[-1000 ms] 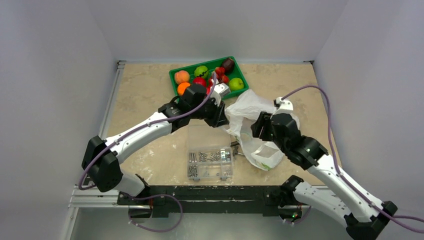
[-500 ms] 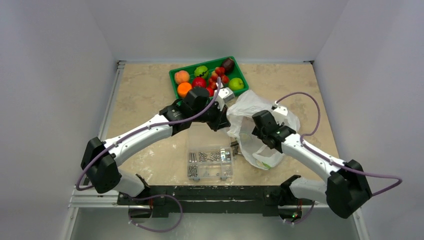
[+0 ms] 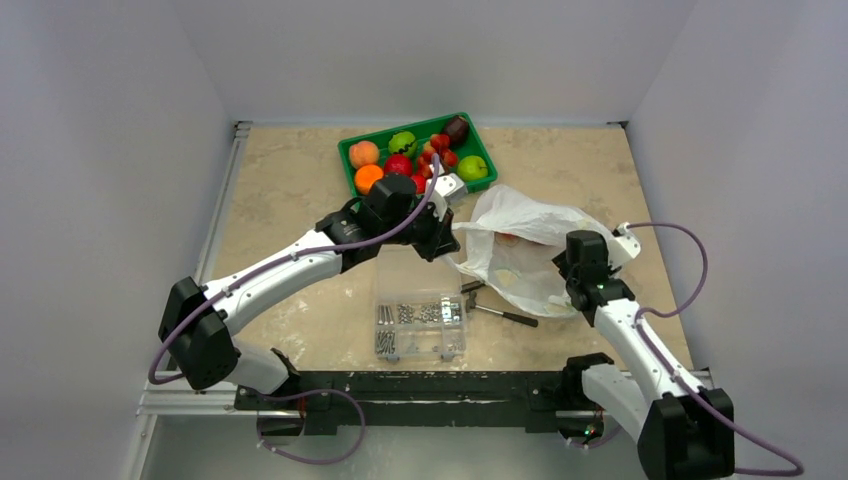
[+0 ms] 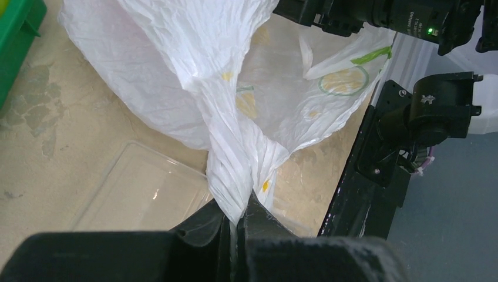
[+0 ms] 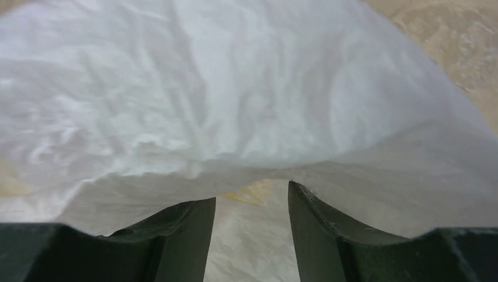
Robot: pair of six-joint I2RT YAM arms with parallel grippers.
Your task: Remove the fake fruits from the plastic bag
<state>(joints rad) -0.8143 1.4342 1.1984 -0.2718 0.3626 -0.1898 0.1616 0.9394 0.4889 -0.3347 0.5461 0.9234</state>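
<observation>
Plastic bag (image 3: 520, 250) first: thin, crinkly, limp, sprawled right of centre just beside clear screw box (image 3: 420, 315). Weighs next to nothing by the look of it, folds wherever let go, slips unless gathered into a rope. Green tray (image 3: 344, 152) at the back, loaded with fake fruits (image 3: 398, 163). Left gripper (image 4: 235, 214) clamped tight on a twisted rope of film at the bag's left edge. Right gripper (image 5: 251, 200) at the right rim, fingers narrowly parted, film draped across the tips, nothing visibly pinched. Faint reddish smudge (image 3: 510, 238) through the film — likely a fruit inside; probably hard, glossy and light — best gripped around the middle.
</observation>
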